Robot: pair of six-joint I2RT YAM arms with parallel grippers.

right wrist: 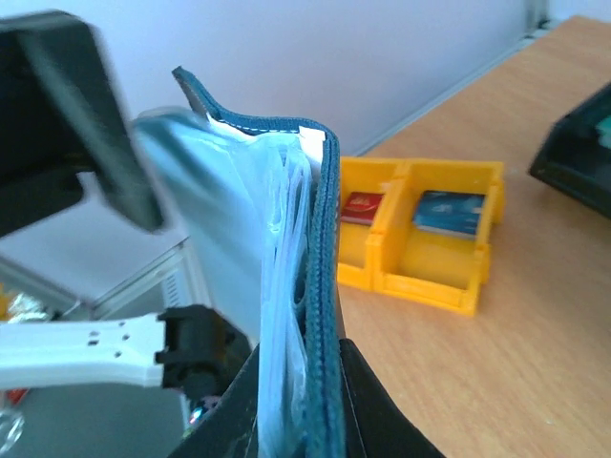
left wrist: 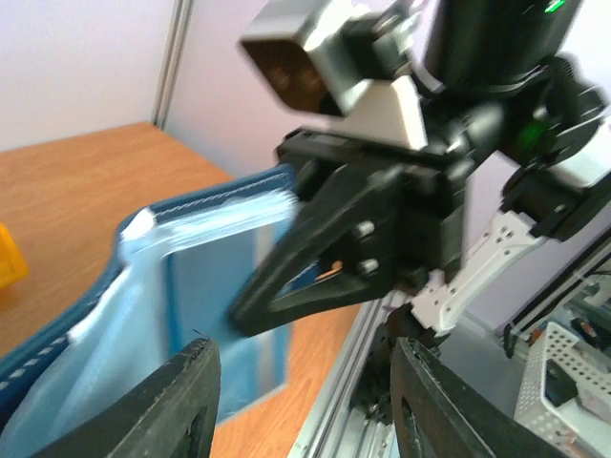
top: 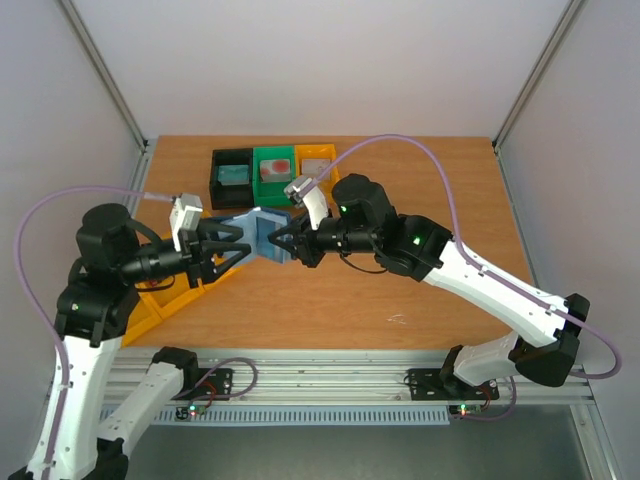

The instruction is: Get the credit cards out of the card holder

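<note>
Desk (top: 400, 290), yellow bin (right wrist: 430, 277), slate-blue card holder (top: 258, 236) upright between the arms, right hand (top: 290, 243) clamped on its cover, left hand (top: 238, 246) jaws apart beside its pages, red credit card (right wrist: 361, 205) and blue credit card (right wrist: 449, 212) in separate bin compartments.

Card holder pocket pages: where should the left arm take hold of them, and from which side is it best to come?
Probably the free edge of the pale pocket pages, approached from the left arm's side. The card holder stands on edge, pinched in the right jaws, and its pages fan toward the open left jaws, leaving that edge exposed.
</note>
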